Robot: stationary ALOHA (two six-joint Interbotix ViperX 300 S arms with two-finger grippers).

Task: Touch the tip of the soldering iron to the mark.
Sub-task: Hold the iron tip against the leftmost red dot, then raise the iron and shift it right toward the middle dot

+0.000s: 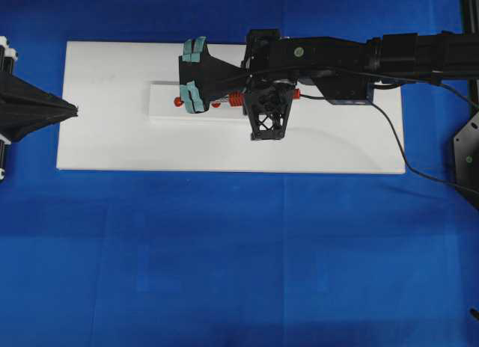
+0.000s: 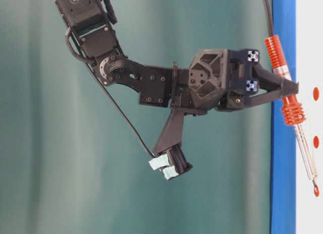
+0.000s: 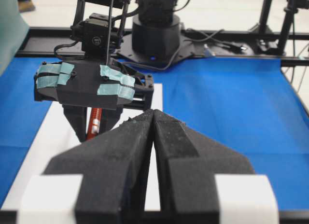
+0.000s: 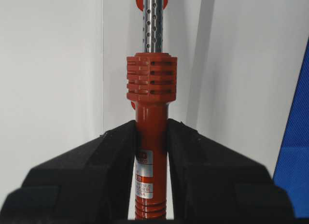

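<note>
1. Clamped on the red handle of the soldering iron (image 4: pixel 151 137), my right claw (image 4: pixel 151 151) holds it slanted down over the raised white strip (image 1: pixel 165 108).
2. From the table-level view I judge the tip is on the mark (image 2: pixel 316 190) or just above it; I cannot tell if they touch.
3. Next move, if needed: a very small lowering, without sliding.
4. Two other red dots (image 2: pixel 316 141) lie along the shaft. My left claw (image 3: pixel 153 137), pressed together, hovers well apart near the white board (image 1: pixel 105 145) edge, high above the blue tabletop (image 1: pixel 224 257). The black cord (image 1: pixel 389 130) trails behind; nothing blocks.
</note>
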